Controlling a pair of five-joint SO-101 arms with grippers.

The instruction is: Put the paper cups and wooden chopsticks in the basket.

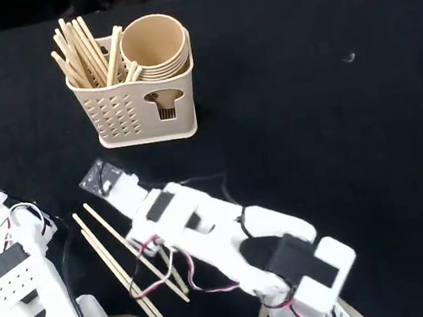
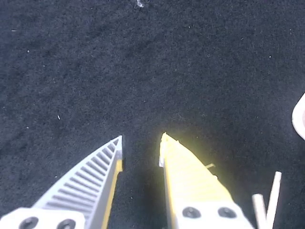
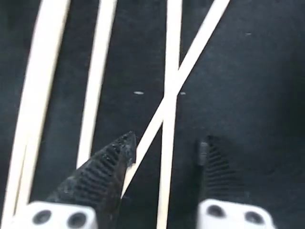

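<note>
Straddling crossed wooden chopsticks (image 3: 172, 57): ribbed right pincer (image 3: 167, 143).

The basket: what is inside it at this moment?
Inside the basket stand a bundle of wooden chopsticks on one side and a stack of paper cups beside them. The basket wall covers their lower parts, so the bottom cannot be seen.

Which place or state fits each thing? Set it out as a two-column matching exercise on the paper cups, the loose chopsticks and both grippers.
Things
1 paper cups
2 loose chopsticks
3 left gripper
4 right gripper

Places and states
A open over bare table
B stacked in the basket
C open over crossed loose chopsticks
D lying on the table by the arms

Pairs: 1-B, 2-D, 3-A, 4-C
</note>
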